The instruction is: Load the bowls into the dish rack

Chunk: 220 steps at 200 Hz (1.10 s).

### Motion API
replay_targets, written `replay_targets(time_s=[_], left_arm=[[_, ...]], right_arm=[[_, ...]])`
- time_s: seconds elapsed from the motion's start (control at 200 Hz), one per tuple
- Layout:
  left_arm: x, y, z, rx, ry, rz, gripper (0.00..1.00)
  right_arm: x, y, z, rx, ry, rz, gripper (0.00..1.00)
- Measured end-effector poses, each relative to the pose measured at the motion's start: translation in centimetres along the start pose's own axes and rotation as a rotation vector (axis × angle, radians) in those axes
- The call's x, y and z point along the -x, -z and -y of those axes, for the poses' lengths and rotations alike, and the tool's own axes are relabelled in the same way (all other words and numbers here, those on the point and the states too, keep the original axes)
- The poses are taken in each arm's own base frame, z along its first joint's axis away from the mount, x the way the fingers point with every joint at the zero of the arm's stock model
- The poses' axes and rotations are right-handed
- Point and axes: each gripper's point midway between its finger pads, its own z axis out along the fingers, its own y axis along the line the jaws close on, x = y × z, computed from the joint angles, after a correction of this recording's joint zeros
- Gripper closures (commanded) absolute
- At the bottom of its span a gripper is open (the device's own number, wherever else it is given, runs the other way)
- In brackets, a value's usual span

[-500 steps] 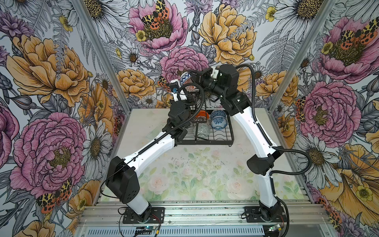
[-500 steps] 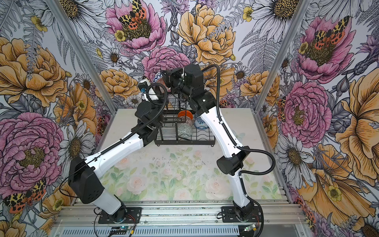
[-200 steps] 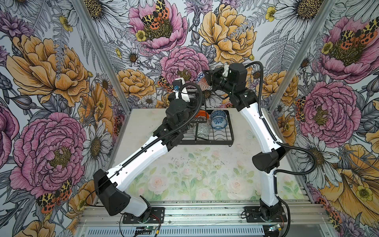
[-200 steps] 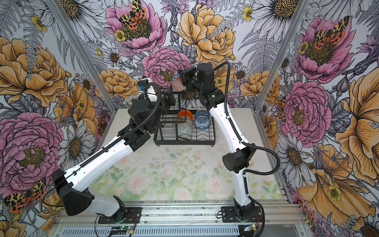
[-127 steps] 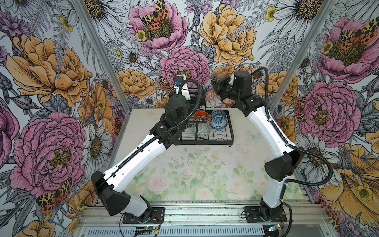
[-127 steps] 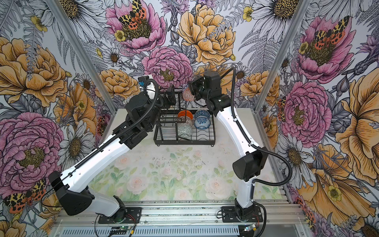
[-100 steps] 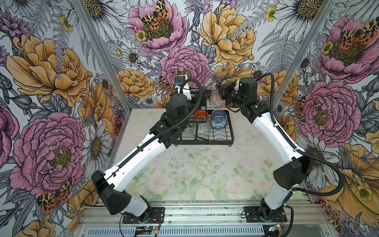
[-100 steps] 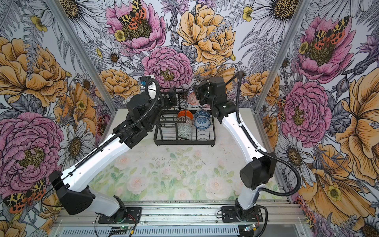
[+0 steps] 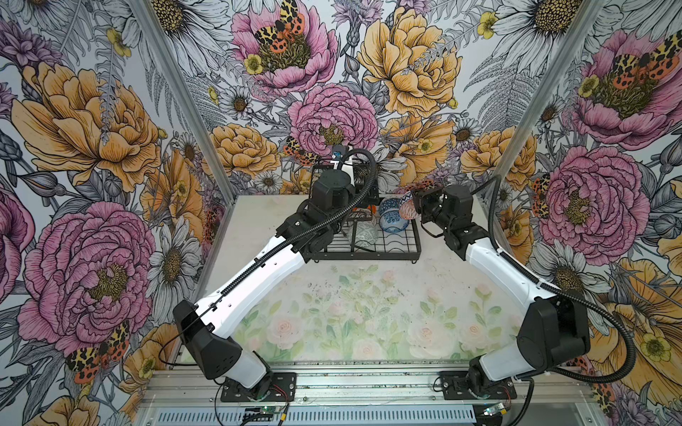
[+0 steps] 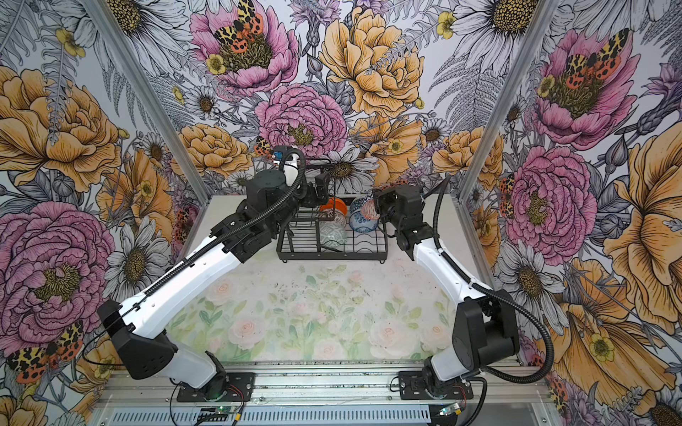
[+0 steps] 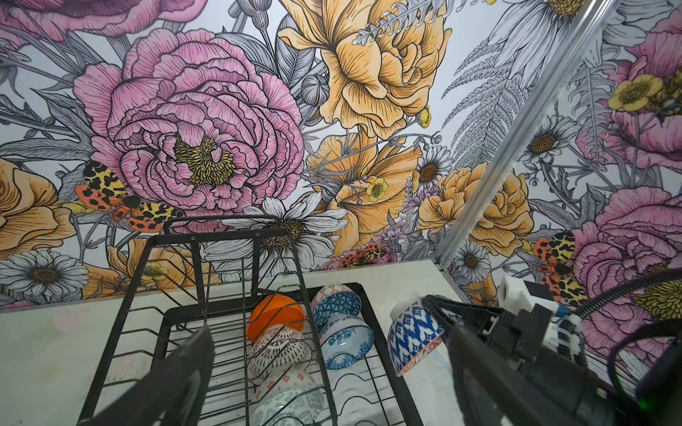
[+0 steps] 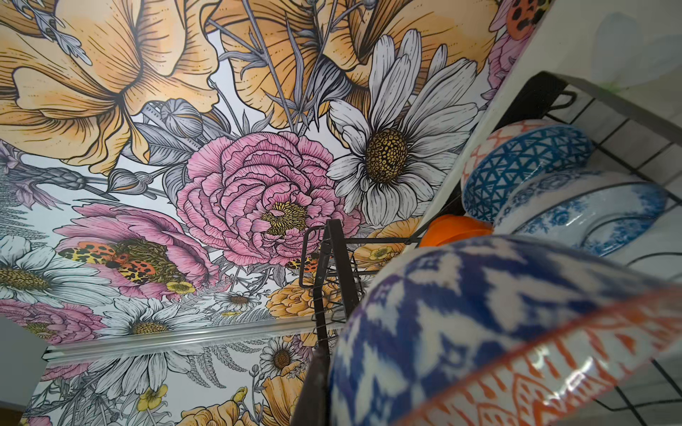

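The right jaws pinch the rim of a blue-and-white bowl (image 11: 413, 332), which hangs tilted between them, just beside the dish rack (image 9: 383, 254). The left jaws stand spread wide; the racked bowls (image 11: 347, 339) lie ahead of them, lower down.

Both top views look down from high above the front edge of the table (image 9: 254, 217), facing the back wall (image 9: 332, 73) — arm bases (image 9: 258, 391) at the bottom, the dish rack (image 9: 383, 251) far off at the back. They share almost the whole scene, shifted slightly sideways. The left wrist camera sits close over the rack, facing the back wall and the right corner. The right wrist camera is tilted and very near a blue-and-white bowl (image 12: 461, 313), looking past it to the wall. Both wrist views share that bowl, the orange bowl (image 11: 275, 313) and the rack's frame.
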Motion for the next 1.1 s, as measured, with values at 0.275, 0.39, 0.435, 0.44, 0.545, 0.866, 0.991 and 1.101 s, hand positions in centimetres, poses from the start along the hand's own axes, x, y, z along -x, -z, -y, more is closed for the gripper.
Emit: replay_targets(time_s=[0.275,0.39,0.435,0.44,0.545,0.866,0.991,1.101], left_arm=[[-4.9,-0.5,0.6,-0.028,-0.026,-0.175,0.01],[-6.7,-0.2,1.2,-0.05,-0.042,-0.23,0.01],[-7.4,-0.1,1.6,-0.059,-0.049,-0.248,0.01],[-7.6,-0.1,1.6,-0.061,-0.051,-0.251,0.01],[-9.6,0.2,2.2,-0.076,-0.072,-0.297,0.01],[-16.1,1.4,3.4,-0.107,-0.136,-0.405,0.01],[-17.6,1.6,3.1,-0.108,-0.138,-0.393,0.01],[-18.6,1.7,2.6,-0.104,-0.141,-0.364,0.01]], right_arm=[[-0.3,1.4,1.5,0.057,0.008,0.009,1.0],[-0.4,1.4,2.5,0.053,0.008,0.011,1.0],[-0.4,1.4,2.8,0.049,0.008,0.014,1.0],[-0.4,1.4,2.8,0.049,0.008,0.015,1.0],[-0.3,1.4,3.2,0.053,0.008,0.024,1.0],[-0.1,1.0,3.8,0.087,0.003,0.042,1.0],[-0.2,0.2,4.1,0.102,0.005,0.038,1.0],[-0.7,-0.9,5.1,0.099,0.004,0.025,1.0]])
